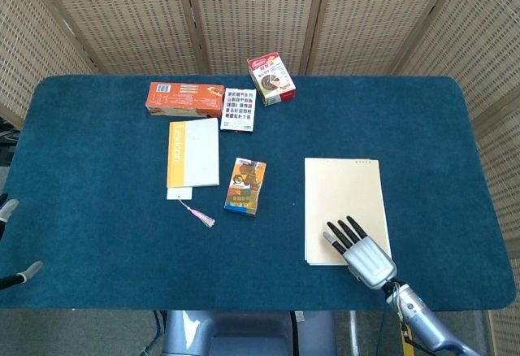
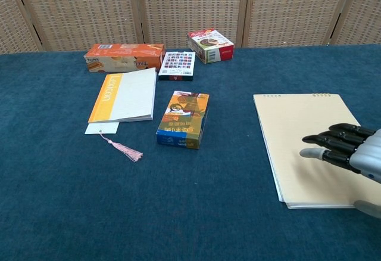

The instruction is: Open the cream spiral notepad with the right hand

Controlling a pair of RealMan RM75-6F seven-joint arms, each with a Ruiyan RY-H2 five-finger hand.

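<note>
The cream spiral notepad [image 1: 342, 199] [image 2: 303, 136] lies closed and flat on the blue table, right of centre, its spiral binding along the far edge. My right hand [image 1: 361, 252] [image 2: 348, 149] hovers over the pad's near part, palm down, fingers stretched out and apart, holding nothing. Whether the fingertips touch the cover I cannot tell. Of my left hand [image 1: 11, 242] only grey fingertips show at the left edge of the head view, off the table; their state is unclear.
A yellow-and-white book [image 1: 193, 153] with a pink tassel bookmark [image 1: 197, 214] lies left of centre. A small colourful box [image 1: 245, 186] sits between book and pad. At the back stand an orange box [image 1: 184, 98], a card pack [image 1: 238, 109] and a red-and-white box [image 1: 271, 79].
</note>
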